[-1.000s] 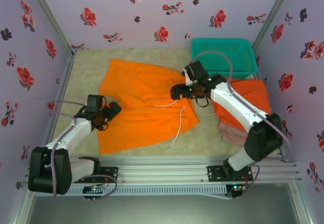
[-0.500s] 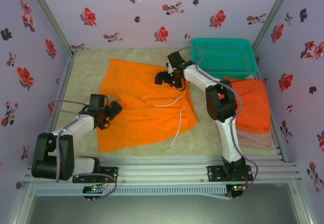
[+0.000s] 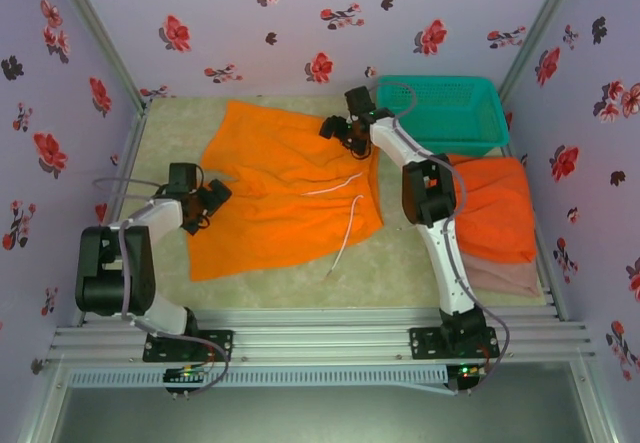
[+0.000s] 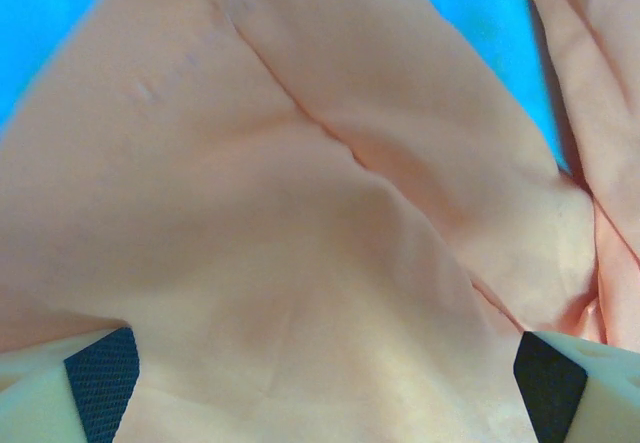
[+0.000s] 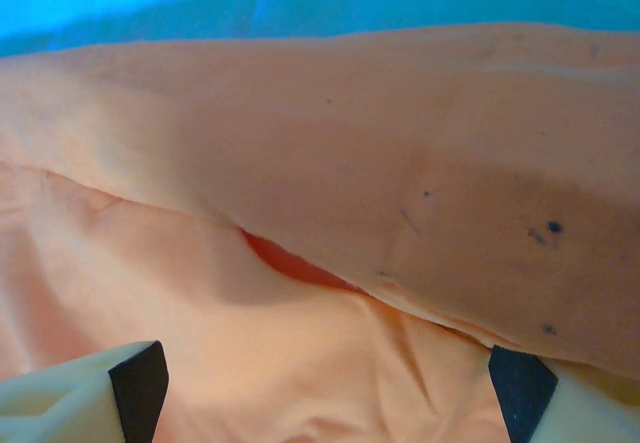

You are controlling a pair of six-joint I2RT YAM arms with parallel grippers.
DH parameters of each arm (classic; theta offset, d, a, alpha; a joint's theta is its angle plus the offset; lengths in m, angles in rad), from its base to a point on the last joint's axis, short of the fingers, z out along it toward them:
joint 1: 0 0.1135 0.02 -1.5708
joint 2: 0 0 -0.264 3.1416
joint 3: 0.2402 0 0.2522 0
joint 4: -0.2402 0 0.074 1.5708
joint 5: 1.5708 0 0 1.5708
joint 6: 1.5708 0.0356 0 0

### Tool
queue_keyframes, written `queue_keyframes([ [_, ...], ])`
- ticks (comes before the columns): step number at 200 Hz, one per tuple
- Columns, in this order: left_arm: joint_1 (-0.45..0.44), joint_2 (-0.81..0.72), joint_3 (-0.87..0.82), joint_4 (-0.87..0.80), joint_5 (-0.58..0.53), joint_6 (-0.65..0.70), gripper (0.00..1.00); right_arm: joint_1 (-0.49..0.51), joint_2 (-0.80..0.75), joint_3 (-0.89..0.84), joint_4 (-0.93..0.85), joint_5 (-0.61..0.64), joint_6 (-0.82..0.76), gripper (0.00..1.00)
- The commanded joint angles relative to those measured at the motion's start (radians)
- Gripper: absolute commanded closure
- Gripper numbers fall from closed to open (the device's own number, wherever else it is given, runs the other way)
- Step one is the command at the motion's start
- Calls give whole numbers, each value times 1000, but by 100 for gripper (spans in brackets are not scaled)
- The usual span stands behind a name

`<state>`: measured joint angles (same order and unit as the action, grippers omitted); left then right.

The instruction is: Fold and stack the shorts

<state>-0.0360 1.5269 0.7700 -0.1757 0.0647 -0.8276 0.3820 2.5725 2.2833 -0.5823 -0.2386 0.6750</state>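
"Since the cloth looked soft, light and floppy, where should it have been gripped?"

"At a corner or hem, I judged. Nearest on the table (image 3: 400, 263), one pink-beige shorts (image 3: 512, 279) lay under one folded orange shorts (image 3: 497, 213). The left end effector (image 3: 207, 205) stood spread over the left edge of the second, unfolded orange shorts (image 3: 285, 198). The right end effector (image 3: 335, 128), also spread, hung at its far right corner. Farthest sat one teal mesh basket (image 3: 450, 113)."

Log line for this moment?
orange shorts: spread out | left gripper: open, at left edge | right gripper: open, at far edge | folded stack: orange on pink, right
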Motion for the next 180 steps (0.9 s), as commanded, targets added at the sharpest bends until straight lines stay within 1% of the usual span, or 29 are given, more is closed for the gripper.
queue_keyframes([
  [1, 10, -31, 21, -56, -15, 40, 1, -7, 76, 94, -94, 78, 32, 13],
  [29, 12, -156, -35, -93, -14, 26, 1, -7, 70, 103, -81, 59, 56, 13],
  [44, 12, -246, -70, -121, -3, -6, 1, -1, 48, 102, -69, 46, 53, 13],
  [75, 7, -458, -175, -187, 31, -105, 1, 25, -46, 91, -59, 45, 14, 11],
  [97, -2, -588, -225, -261, 35, -166, 0, 48, -150, 35, -29, 50, -8, 9],
  [134, -8, -732, -256, -435, 29, -279, 1, 94, -389, -179, 73, 66, -44, 5],
  [156, -10, -772, -265, -542, 22, -362, 1, 113, -552, -352, 142, 85, -71, 1],
  [180, -16, -784, -261, -642, 8, -433, 1, 118, -724, -579, 226, 118, -93, 1],
])
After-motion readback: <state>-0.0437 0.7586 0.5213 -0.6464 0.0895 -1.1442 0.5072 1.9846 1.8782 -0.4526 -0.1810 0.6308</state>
